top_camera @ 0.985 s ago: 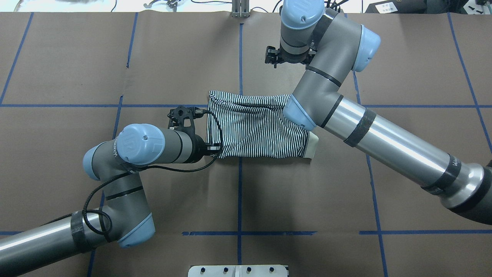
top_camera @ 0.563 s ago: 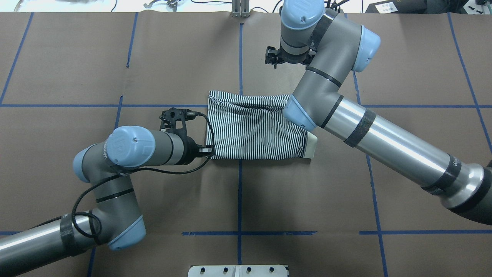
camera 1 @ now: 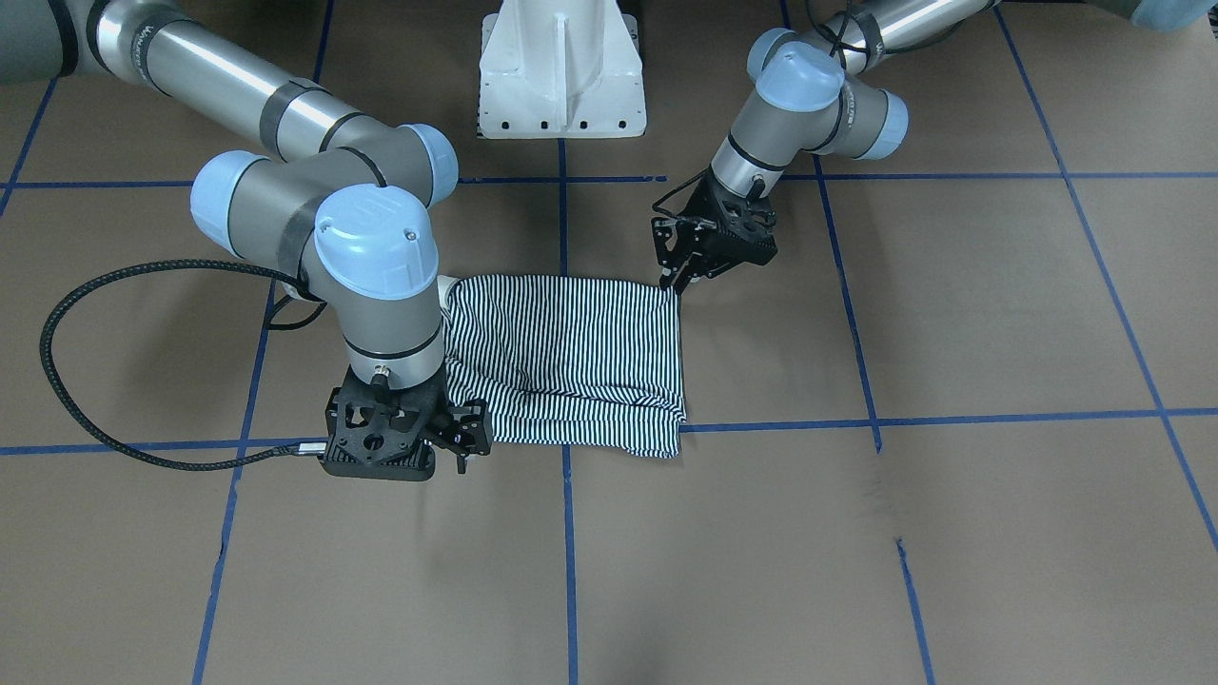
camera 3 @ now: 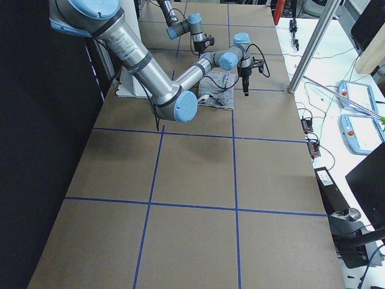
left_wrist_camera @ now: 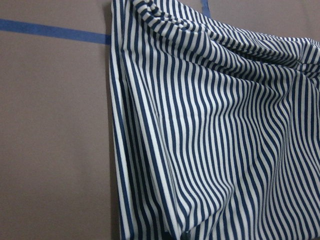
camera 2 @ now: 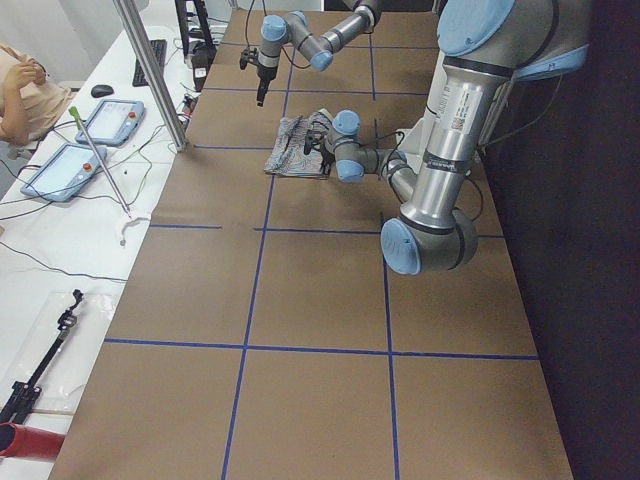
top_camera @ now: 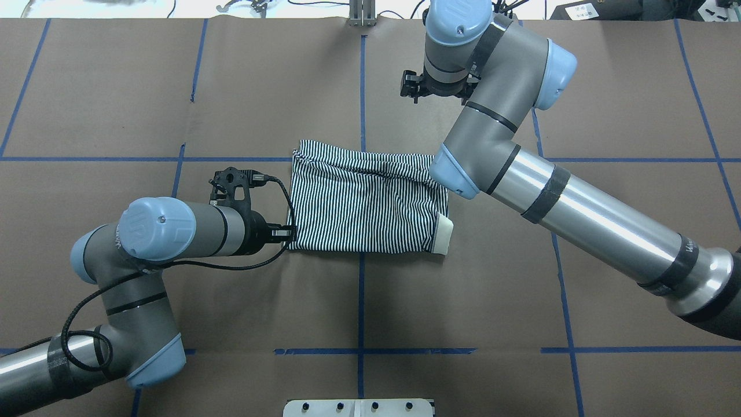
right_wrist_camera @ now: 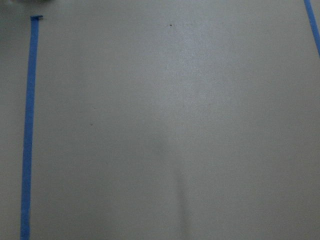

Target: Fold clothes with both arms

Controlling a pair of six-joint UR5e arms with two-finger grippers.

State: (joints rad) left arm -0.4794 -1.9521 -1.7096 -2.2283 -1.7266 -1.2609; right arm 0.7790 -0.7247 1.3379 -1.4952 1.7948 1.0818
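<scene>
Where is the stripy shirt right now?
In the overhead view the striped shirt lies folded mid-table, across the middle blue tape line, with the left gripper at its near-left corner.

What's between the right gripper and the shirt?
Nothing but bare brown table paper: the overhead view shows the right gripper hanging clear of the shirt, past its far edge.

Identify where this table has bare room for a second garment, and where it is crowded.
Free: the wide table strip between the striped shirt and the white base, plus both far corners. Crowded: the shirt's ends, left gripper at one corner, right arm overhanging the other.
</scene>
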